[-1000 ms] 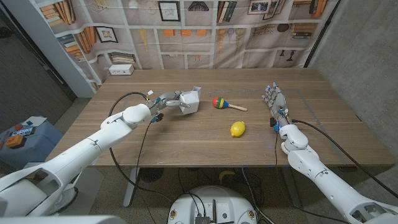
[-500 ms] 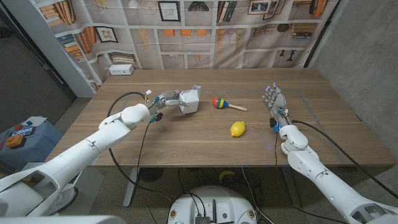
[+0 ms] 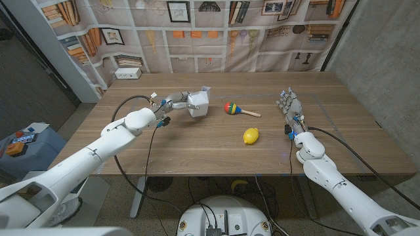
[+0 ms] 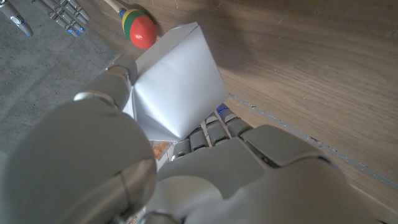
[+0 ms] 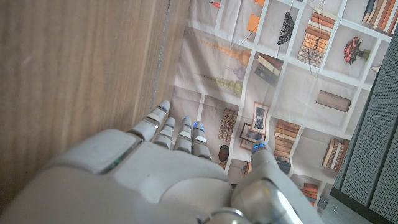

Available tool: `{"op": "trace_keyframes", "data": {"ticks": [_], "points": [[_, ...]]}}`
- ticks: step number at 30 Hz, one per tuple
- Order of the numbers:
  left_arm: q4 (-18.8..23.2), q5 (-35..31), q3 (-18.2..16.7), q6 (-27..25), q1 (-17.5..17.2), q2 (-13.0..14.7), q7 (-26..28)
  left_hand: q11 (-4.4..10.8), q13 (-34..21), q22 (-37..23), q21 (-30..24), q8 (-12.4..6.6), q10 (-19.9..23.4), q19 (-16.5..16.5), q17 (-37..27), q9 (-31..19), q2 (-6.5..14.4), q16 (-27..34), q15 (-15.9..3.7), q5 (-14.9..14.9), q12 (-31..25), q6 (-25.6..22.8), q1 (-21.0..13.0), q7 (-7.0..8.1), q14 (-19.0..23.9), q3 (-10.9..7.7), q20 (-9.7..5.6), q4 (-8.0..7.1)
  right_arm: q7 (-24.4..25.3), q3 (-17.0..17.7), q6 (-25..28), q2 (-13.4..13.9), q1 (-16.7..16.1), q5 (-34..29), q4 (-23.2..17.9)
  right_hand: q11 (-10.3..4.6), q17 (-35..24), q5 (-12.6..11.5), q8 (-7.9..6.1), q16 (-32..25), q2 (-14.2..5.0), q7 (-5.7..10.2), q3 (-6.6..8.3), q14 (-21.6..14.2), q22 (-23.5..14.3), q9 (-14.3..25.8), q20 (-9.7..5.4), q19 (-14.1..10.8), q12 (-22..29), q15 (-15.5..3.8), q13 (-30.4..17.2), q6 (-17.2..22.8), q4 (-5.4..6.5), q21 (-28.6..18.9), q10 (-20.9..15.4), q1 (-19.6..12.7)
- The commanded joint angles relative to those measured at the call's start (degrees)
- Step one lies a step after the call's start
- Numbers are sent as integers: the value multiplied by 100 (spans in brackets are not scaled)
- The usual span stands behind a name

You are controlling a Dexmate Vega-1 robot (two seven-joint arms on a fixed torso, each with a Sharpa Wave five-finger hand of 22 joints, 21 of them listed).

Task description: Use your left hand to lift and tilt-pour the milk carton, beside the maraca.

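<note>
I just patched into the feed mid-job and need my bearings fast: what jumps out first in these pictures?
The left hand grips the white milk carton near the table's middle, tilted, its top toward the back of the table, the maraca just beside it. A yellow lemon lies nearer the front edge, apart from both. The right hand waits at the right side, fingers apart, holding nothing.

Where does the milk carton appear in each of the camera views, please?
Head view: the carton is left of centre, gripped by the left hand, left of the maraca.
Left wrist view: the carton sits at centre, gripped by the left hand.
Right wrist view: not in it.
Shared landmark: the maraca, beside the carton in both views.
</note>
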State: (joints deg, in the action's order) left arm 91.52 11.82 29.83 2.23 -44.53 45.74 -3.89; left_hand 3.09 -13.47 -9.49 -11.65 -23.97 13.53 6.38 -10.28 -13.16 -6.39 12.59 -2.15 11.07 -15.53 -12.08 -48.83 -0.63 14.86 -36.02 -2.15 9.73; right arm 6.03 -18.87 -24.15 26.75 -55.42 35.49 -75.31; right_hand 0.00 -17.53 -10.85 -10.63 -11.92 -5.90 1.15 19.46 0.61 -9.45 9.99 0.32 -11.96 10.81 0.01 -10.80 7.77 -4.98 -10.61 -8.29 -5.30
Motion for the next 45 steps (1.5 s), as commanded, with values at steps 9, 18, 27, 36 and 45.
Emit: {"op": "trace_keyframes", "data": {"ticks": [9,18,27,36,45], "points": [[421,355,-194,-465,15,267,-250,-140,-59,-13,59,-38,-109,-6,-16,-43,91,-41,-110,43,28,159,-56,-85,-75,129,-229,-8,4,2,35,17,-23,2,-59,7,0,-36,-19,-49,-65,29,13,-2,-18,10,35,-24,43,80,-9,30,-17,-22,-62,60],[659,616,-263,-830,93,496,-558,-193,-88,-16,90,-65,-222,-63,-19,-54,134,-98,-45,46,83,196,-33,-135,-192,222,-184,-27,20,17,41,17,-50,22,-74,6,8,-37,-17,-52,-70,32,13,0,-19,10,52,-26,42,93,-10,32,-16,-22,-64,66],[703,839,-247,-1037,385,665,-1070,-239,-110,-18,92,-43,-253,-66,-23,-59,191,-109,-11,51,100,313,-11,-148,-217,277,-137,-46,-94,-1,-38,-57,41,64,106,7,12,-36,-17,-56,-72,32,12,-1,-19,10,74,-31,40,93,-10,37,-15,-24,-62,72],[721,899,-119,-1255,764,844,-1688,-253,-130,-20,99,-40,-255,-90,-26,-61,245,-113,25,56,102,371,19,-157,-234,325,-102,-65,-179,-22,-133,-98,147,39,252,7,19,-36,-15,-63,-73,31,11,-8,-19,10,75,-37,45,102,-11,39,-15,-25,-77,78],[820,893,2,-1550,1075,1142,-2352,-263,-150,-21,94,-47,-247,-80,-29,-63,311,-108,43,61,99,389,42,-181,-223,358,-81,-81,-232,-48,-180,-60,207,-36,270,9,32,-37,-17,-60,-71,36,12,6,-18,10,-15,-45,43,-19,-11,53,-23,-25,-79,75]]}}
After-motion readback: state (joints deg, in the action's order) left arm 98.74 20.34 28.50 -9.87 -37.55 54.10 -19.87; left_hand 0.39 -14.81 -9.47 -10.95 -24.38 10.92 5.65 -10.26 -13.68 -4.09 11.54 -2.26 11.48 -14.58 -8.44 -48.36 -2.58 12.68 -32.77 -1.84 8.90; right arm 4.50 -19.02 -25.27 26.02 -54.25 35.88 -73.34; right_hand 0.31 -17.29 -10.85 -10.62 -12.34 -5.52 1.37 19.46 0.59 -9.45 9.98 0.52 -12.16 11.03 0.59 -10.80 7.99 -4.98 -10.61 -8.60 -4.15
